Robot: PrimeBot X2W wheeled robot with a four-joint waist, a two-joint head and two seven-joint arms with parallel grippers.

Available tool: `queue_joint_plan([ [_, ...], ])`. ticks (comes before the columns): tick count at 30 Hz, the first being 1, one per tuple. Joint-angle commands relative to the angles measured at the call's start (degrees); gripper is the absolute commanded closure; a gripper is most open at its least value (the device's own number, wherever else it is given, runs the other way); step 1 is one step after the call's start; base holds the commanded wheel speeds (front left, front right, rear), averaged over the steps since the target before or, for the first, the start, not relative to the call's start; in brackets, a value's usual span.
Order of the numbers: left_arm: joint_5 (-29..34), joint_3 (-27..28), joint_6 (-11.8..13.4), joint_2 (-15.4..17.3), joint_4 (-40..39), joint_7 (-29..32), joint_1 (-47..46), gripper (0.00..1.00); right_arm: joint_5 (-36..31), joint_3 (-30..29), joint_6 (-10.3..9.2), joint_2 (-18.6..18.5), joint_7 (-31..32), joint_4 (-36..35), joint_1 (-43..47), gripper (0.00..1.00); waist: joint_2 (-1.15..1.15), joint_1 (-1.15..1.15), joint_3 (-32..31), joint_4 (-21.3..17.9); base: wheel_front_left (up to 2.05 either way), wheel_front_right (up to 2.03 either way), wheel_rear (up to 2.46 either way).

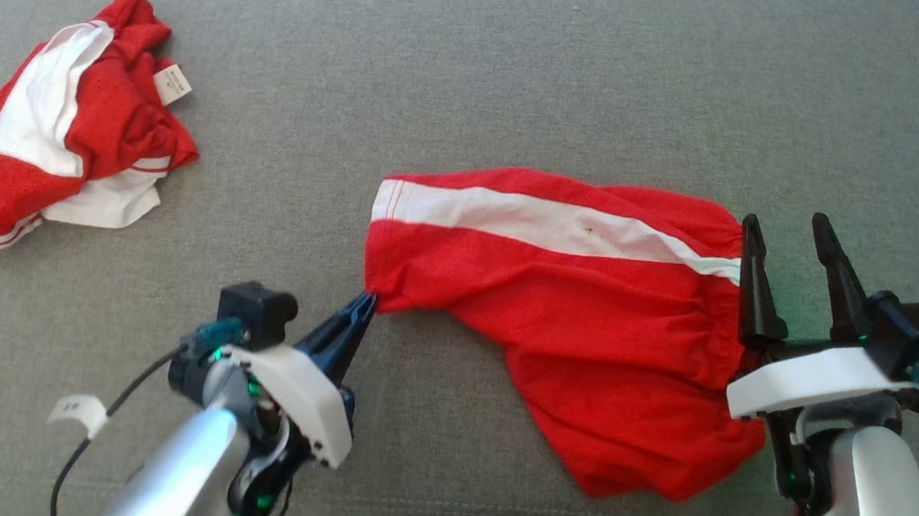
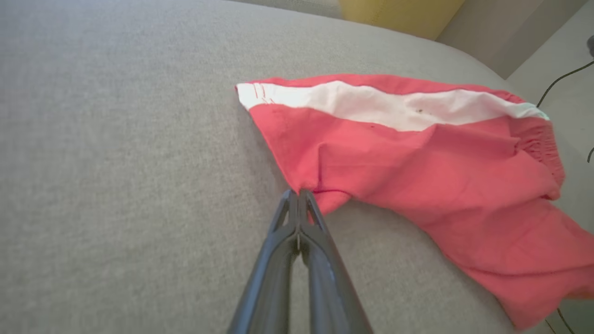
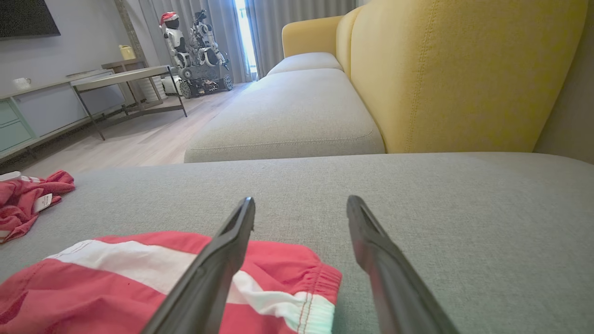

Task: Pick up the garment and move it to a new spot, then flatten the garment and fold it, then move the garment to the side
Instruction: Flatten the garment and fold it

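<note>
A: What is here?
B: A grey cushion (image 1: 475, 62). Red shorts (image 1: 587, 301) lie spread across its middle. A crumpled red-and-white garment (image 1: 68, 121) sits well apart, far left.
A: And the hands?
B: The left hand (image 1: 368, 300) is pinched closed on the shorts' near-left corner. The right hand (image 1: 785, 220) is open beside the waistband, possibly touching it.

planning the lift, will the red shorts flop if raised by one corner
Probably floppy: the red shorts lie wrinkled. Likely light: thin cloth. Raised by the corner in the jaws of the left gripper, the rest should dangle.
</note>
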Motion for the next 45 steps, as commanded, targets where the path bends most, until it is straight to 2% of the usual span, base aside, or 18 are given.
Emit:
queue_joint_plan([
  [1,-0.48,1.86,0.51,1.41,-2.24,0.11,-0.4,1.0,0.17,1.13,0.43,0.07,0.3,-2.1,0.03,0.0,0.0,0.0,-0.14,0.13,0.0,0.0,0.0],
  [8,-2.67,2.3,3.0,1.85,-5.62,1.81,5.72,1.0,0.46,1.64,0.43,0.07,0.53,-1.37,0.92,0.0,0.0,0.0,-1.34,0.1,0.0,0.0,0.0],
  [9,-2.75,2.24,3.35,1.8,-5.9,1.92,6.26,0.43,0.48,1.68,0.43,0.07,0.57,-1.27,1.04,0.0,0.0,0.0,-1.55,0.13,0.0,0.0,0.0],
  [10,-2.82,2.34,3.75,1.7,-6.25,1.7,6.69,0.0,0.5,1.74,0.43,0.07,0.62,-1.19,1.15,0.0,0.0,0.0,-1.75,0.16,0.0,0.0,0.0],
  [21,-0.67,7.36,9.73,0.63,-11.2,-8.98,7.75,0.0,0.09,1.93,0.43,0.06,1.42,-1.88,2.57,0.0,0.0,0.0,-4.75,0.94,0.0,0.0,0.0],
  [31,5.36,13.8,15.49,3.78,-13.05,-10.84,8.7,0.0,-1.0,1.55,0.43,0.07,1.79,-2.85,4.82,0.0,0.0,0.0,-6.58,1.43,0.0,0.0,0.0],
  [36,7.67,14.94,16.22,5.3,-14.0,-10.88,9.0,0.0,-1.31,1.49,0.43,0.07,1.99,-3.12,5.29,0.0,0.0,0.0,-6.53,1.5,0.0,0.0,0.0],
  [45,8.5,15.67,15.27,5.78,-15.09,-10.9,9.62,0.0,-1.12,1.21,0.43,0.07,2.09,-3.5,5.49,0.0,0.0,0.0,-6.21,1.42,0.0,0.0,0.0],
])
